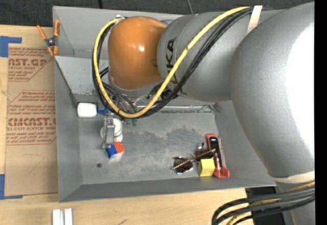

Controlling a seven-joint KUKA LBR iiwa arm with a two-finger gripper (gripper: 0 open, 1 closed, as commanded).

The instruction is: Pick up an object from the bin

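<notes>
**Over the bin, gripper low at left.** A small blue, white and red block (pixel 115 151) lay on the floor of the grey metal bin (pixel 153 142), left of centre. Your arm's gripper (pixel 109 134) hung just above it in the camera view. You could not tell whether the two touched, nor whether the gripper was spread or pressed together. Its grey metal tip reached down from beneath the rounded orange wrist cover (pixel 134 51), which was looped by black and yellow cables (pixel 96 58). Just beyond the gripper, towards the bin's left wall, sat a white rounded piece (pixel 87 110) with a small blue bit (pixel 102 111) beside it. Well apart, at the right of the floor, you had a little heap: brown-lensed sunglasses (pixel 184 164), a yellow cube (pixel 206 167) touching them, and a red long-handled tool (pixel 218 160) lying against the cube.
</notes>
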